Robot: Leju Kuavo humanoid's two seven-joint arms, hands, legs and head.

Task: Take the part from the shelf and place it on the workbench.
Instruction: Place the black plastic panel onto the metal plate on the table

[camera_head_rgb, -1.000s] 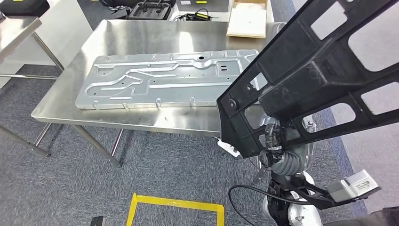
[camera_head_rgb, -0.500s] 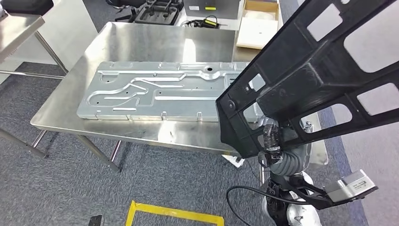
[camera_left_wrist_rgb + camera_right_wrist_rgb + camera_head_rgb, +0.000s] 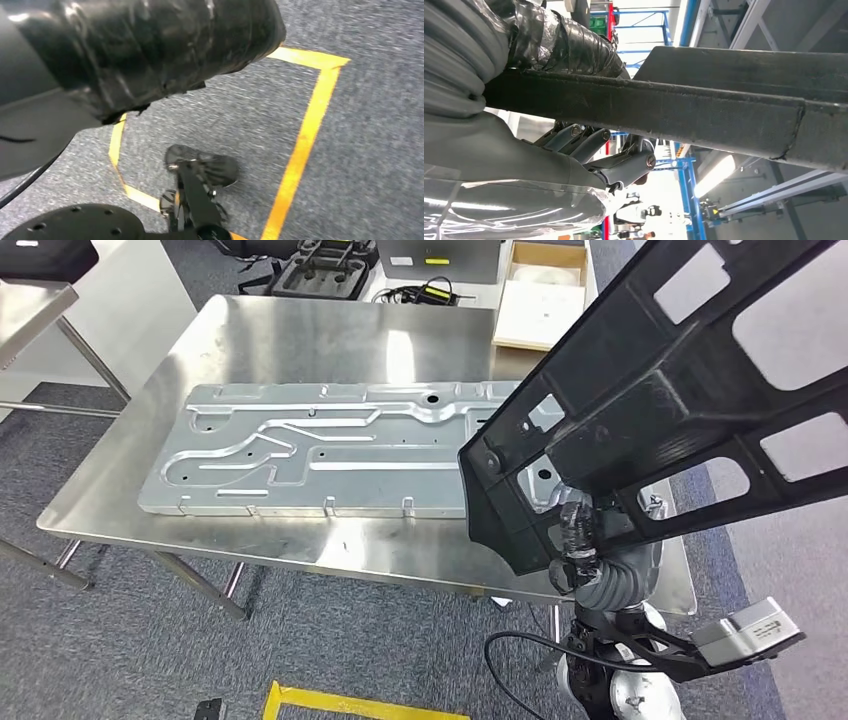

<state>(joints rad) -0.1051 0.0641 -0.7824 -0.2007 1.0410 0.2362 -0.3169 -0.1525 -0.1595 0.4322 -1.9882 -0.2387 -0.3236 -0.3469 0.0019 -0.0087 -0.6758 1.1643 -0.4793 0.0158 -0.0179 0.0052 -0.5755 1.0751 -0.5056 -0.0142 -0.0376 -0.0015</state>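
Observation:
I hold a large black openwork frame part (image 3: 650, 410) in my right hand (image 3: 578, 540), up in front of me at the right and tilted. It hides the right end of the steel workbench (image 3: 300, 340). In the right wrist view the fingers (image 3: 594, 150) wrap under a black bar of the part (image 3: 704, 115). A long silver stamped panel (image 3: 320, 455) lies flat along the workbench's middle. My left hand (image 3: 150, 45), wrapped in black, hangs above the grey carpet; how its fingers lie is unclear.
A wooden box (image 3: 545, 305), a black case (image 3: 320, 265) and cables lie beyond the workbench's far edge. Another steel table (image 3: 30, 300) stands at the left. Yellow tape (image 3: 370, 702) marks a square on the carpet by my feet.
The picture has shifted only a little: the workbench now lies slightly lower in the head view and looks slightly larger. The part stays held in my right hand as before.

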